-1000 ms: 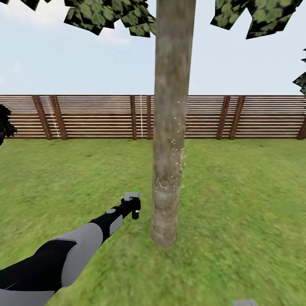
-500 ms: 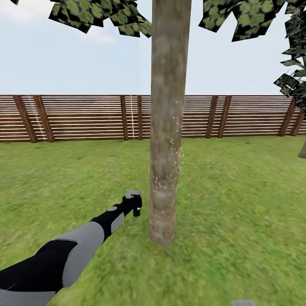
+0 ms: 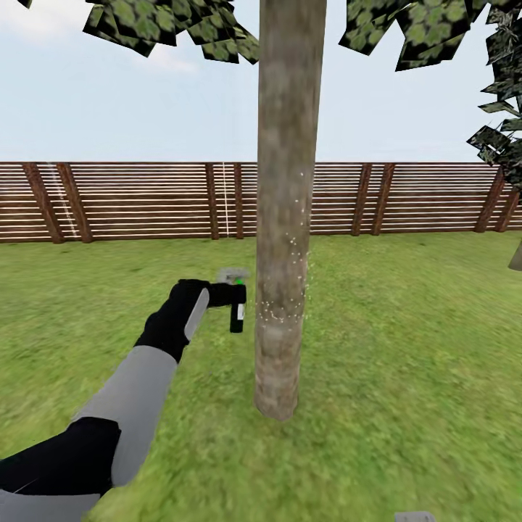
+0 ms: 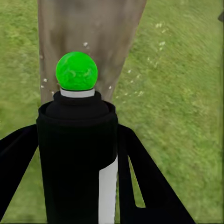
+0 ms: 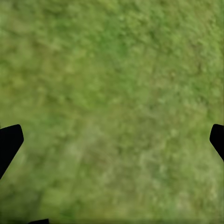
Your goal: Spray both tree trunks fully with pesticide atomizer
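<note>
- lawn (image 3: 406, 348): green grass across the garden, backed by one brown slat fence (image 3: 145, 199).
- tree trunk (image 3: 284, 203): one full trunk, upright, grey-brown, pale spray specks on its middle part; canopy leaves at the top. The base of a second trunk shows at the far right edge (image 3: 516, 257).
- left gripper (image 3: 230, 297): one, arm stretched out, fingers (image 4: 144, 182) clamped on the pesticide atomizer (image 3: 236, 310).
- Atomizer: one, held upright just beside the trunk, not touching; the left wrist view shows its black body and green spot (image 4: 76, 71).
- right gripper (image 5: 112, 140): fingertips spread wide, holding nothing, over grass.
</note>
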